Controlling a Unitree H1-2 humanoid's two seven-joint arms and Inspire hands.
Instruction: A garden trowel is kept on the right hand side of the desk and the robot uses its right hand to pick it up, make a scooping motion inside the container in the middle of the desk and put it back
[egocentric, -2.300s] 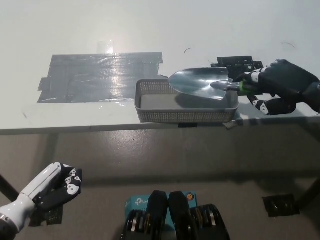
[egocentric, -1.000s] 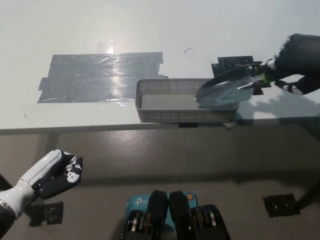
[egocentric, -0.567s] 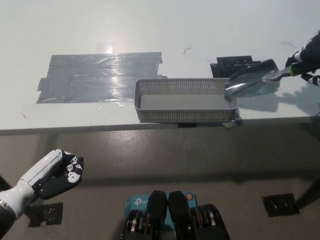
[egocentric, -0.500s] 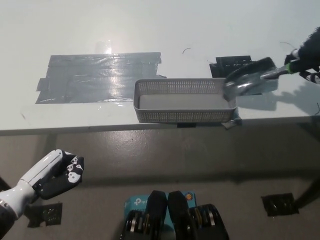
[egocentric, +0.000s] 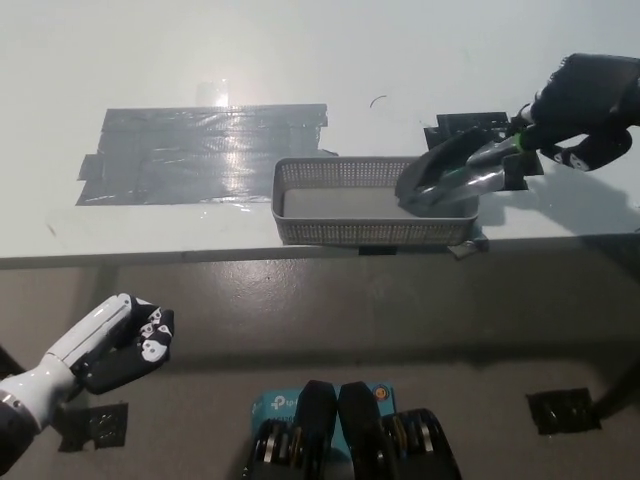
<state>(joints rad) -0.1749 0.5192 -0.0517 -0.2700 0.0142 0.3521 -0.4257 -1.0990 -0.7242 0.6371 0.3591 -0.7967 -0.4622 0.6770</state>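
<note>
Back over the desk (egocentric: 300, 60) from its right edge, the right hand (egocentric: 585, 100) has swung the trowel (egocentric: 450, 175) from just outside the container (egocentric: 340, 232) into its right end, with the blade tilted down inside the rim. The pick-up is done and scooping looks under way; finishing it and laying the trowel back on the right remain. The right hand clenches the handle, the blade reaching leftward from it, while the left hand (egocentric: 120, 345) rests below the desk, closed and empty.
</note>
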